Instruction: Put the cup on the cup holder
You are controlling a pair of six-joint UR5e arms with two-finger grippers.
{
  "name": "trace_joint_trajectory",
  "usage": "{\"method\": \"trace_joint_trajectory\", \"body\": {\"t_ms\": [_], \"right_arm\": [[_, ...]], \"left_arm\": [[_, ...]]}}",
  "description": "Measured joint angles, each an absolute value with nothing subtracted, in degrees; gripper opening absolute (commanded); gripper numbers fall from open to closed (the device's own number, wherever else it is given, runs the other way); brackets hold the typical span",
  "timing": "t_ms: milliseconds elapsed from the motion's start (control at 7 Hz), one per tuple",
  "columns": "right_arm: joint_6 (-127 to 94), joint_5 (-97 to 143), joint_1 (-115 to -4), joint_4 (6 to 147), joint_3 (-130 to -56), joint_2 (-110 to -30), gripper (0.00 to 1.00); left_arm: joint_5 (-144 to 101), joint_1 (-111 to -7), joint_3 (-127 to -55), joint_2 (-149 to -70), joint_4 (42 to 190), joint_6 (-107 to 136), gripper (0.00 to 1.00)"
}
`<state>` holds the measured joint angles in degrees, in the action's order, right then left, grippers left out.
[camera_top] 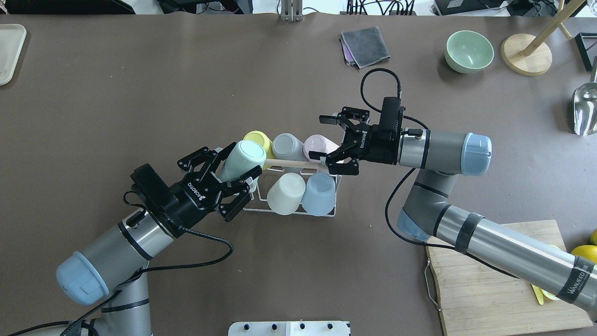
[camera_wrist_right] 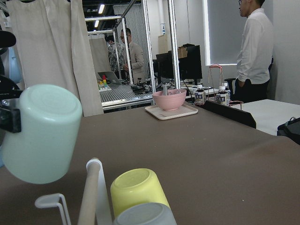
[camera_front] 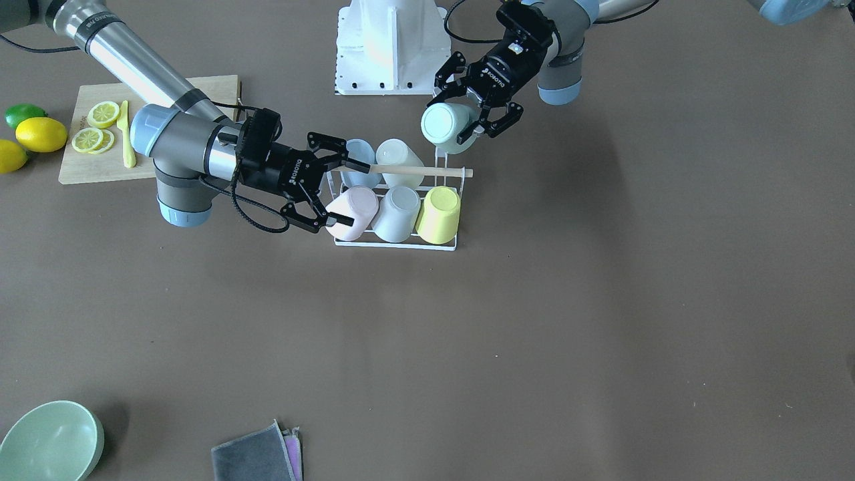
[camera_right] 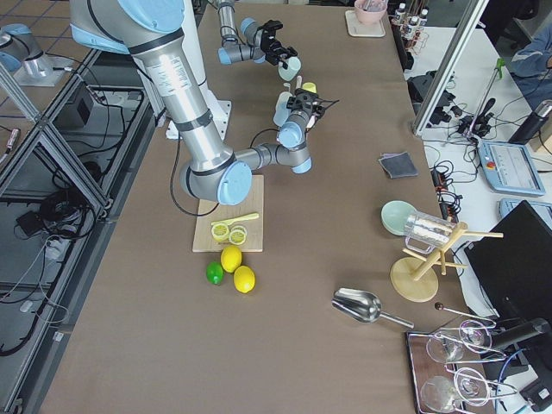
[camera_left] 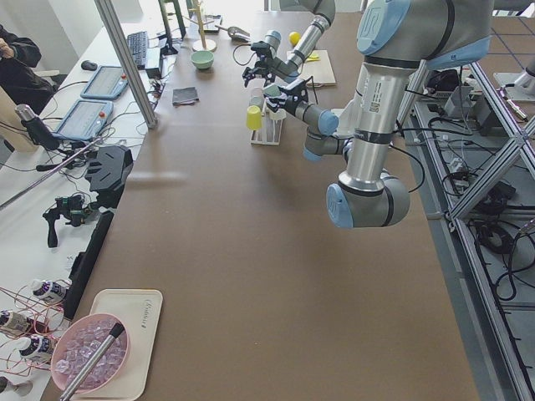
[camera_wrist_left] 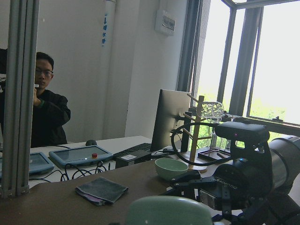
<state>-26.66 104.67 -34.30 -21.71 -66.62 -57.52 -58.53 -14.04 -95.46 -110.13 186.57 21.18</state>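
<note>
The cup holder, a white wire rack with a wooden rod across its top, stands at mid-table. Several cups sit upside down on it, among them pink, yellow and blue. My left gripper is shut on a mint cup. It holds the cup tilted, just above the rack's bare end prong beside the cream cup. My right gripper is open at the rack's other end, straddling the pink cup beside the rod tip.
A cutting board with lemon slices, plus whole lemons, lies near the right arm. A green bowl and a grey cloth sit at the far edge. The robot base is behind the rack.
</note>
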Motion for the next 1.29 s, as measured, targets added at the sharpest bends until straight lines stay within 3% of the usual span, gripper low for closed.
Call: {"method": "trace_joint_trajectory", "body": {"t_ms": [1286], "right_arm": [[-34.4,120.8,-47.7,-16.5,-64.1,-53.1,0.99]], "left_arm": [[-58.3,-14.1,-91.9,-112.0,186.5,21.2,0.00]]}}
